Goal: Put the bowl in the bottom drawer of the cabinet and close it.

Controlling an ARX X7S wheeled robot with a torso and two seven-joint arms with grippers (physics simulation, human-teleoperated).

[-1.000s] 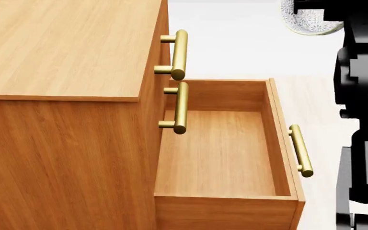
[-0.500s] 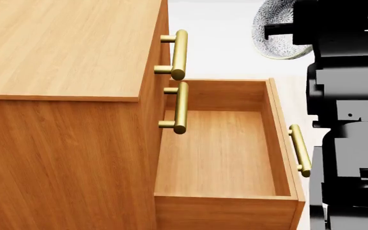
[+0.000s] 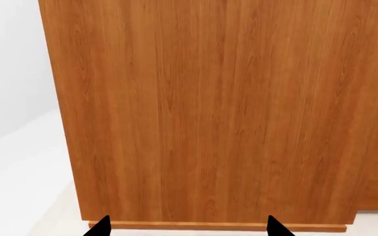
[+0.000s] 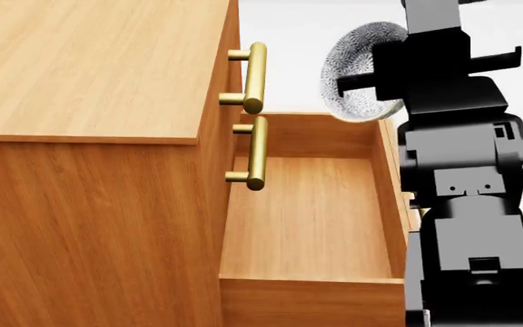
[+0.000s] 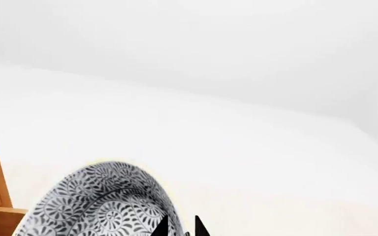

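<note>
Over the far right corner of the open bottom drawer (image 4: 312,218), a shallow orange-brown wooden box pulled out from the boxy wood-grain cabinet (image 4: 89,75), the right gripper (image 4: 357,82) has swung in from about two o'clock over the last second, clenched on the rim of the small white bowl with grey-blue speckles (image 4: 353,65). That carries the bowl from outside the drawer toward its opening, tilted on edge, so lowering and releasing look next. Whether the left gripper (image 3: 185,228), facing the cabinet's side, is released or clenched I cannot tell.

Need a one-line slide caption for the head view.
Right gripper carries the tilted bowl above the far end of the open, empty bottom drawer of the cabinet.
</note>
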